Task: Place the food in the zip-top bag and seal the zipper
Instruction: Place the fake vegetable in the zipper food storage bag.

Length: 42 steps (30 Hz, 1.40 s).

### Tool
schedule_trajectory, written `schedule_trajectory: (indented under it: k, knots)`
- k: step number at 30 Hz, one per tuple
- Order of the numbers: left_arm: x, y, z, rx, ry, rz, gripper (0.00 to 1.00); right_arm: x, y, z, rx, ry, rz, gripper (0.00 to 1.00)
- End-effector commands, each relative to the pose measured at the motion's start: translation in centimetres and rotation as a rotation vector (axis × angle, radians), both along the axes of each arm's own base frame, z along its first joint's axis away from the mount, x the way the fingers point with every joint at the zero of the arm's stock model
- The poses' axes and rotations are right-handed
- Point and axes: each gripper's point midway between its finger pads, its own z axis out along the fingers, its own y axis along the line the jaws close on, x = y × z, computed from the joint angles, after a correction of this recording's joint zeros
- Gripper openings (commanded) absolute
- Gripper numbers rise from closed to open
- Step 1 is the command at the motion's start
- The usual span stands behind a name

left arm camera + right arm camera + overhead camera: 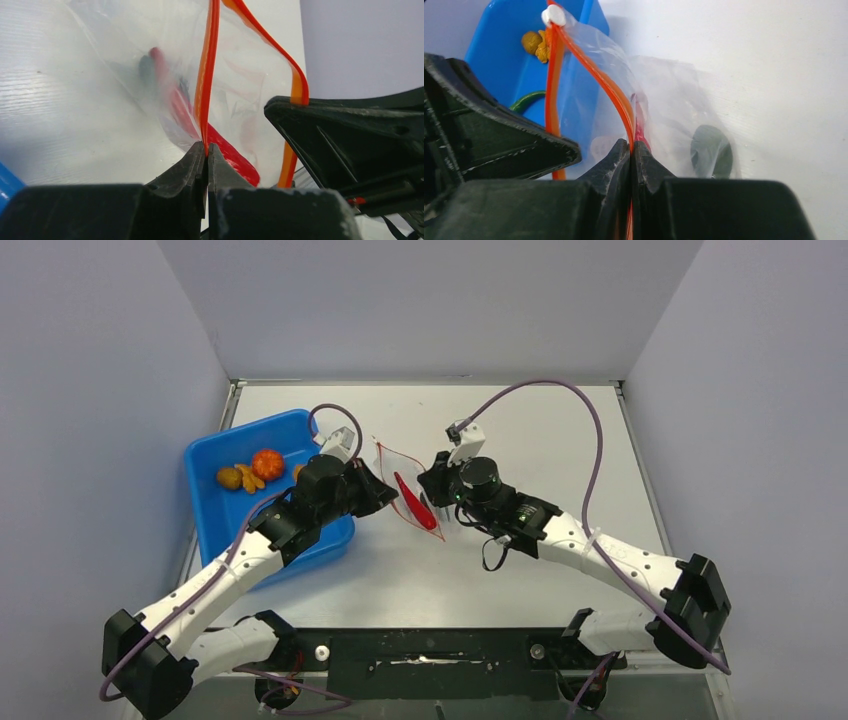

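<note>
White bench (520,570), near its middle beside the blue tray (215,515) at the left edge: left gripper (206,146) and right gripper (631,145) each clamp shut on one lip of the zipper (209,75), spreading the zip-top bag (393,464) (chili (416,505) inside), evidently for more food (266,463).

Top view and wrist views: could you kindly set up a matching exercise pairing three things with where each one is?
Things:
1. orange fruit
2. red chili
3. left claw

Places:
A. shut on the orange strip
B. in the blue tray
C. inside the clear bag

Pairs: 1-B, 2-C, 3-A.
</note>
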Motion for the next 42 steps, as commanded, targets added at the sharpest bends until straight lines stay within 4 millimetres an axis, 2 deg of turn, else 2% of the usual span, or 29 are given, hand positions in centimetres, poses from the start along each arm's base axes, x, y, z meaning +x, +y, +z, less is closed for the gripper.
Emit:
schedule_trajectory:
  k: [1,4,8,13,17,19,21,22,25,30,33,38,42]
  knots:
    - [0.0,-1.6,4.8,-0.139,-0.094,-0.051,0.0,1.4,-2.7,2.7,0.042,-0.06,-0.099,0.0]
    - [0.0,-1.8,5.0,-0.145,-0.098,-0.059,0.0,2.1,-4.3,3.3,0.024,-0.069,-0.145,0.0]
    - [0.0,-2.3,5.6,-0.172,-0.109,-0.081,0.0,2.2,-6.2,5.1,0.013,-0.098,-0.187,0.0]
    - [0.4,-3.3,5.2,-0.169,-0.119,-0.121,0.0,1.5,-6.9,6.9,0.038,-0.129,-0.186,0.0]
    - [0.6,-3.6,4.7,-0.149,-0.117,-0.143,0.0,1.0,-6.8,6.3,0.044,-0.113,-0.176,0.0]
    - [0.7,-3.7,4.6,-0.142,-0.12,-0.148,0.06,0.8,-6.5,5.9,0.045,-0.103,-0.166,0.0]
    - [0.7,-3.7,4.6,-0.132,-0.129,-0.155,0.16,0.6,-6.3,5.6,0.045,-0.097,-0.158,0.0]
    - [0.7,-3.6,4.6,-0.119,-0.14,-0.158,0.25,0.6,-6.2,5.5,0.043,-0.094,-0.157,0.0]
    - [1.0,-2.6,4.3,-0.059,-0.159,-0.136,0.42,0.7,-6.0,4.6,0.029,-0.078,-0.154,0.0]
    - [1.7,0.3,3.6,0.096,-0.178,-0.05,0.54,0.6,-6.0,3.7,0.033,-0.059,-0.162,0.0]
    - [2.0,2.0,3.7,0.161,-0.19,0.004,0.67,0.6,-6.0,3.4,0.033,-0.053,-0.162,0.0]
    - [2.5,4.8,4.3,0.238,-0.21,0.095,0.7,0.5,-6.3,3.7,0.034,-0.059,-0.166,0.0]
    - [2.8,6.6,4.4,0.296,-0.208,0.125,0.7,0.9,-8.6,4.7,0.002,-0.083,-0.232,0.0]
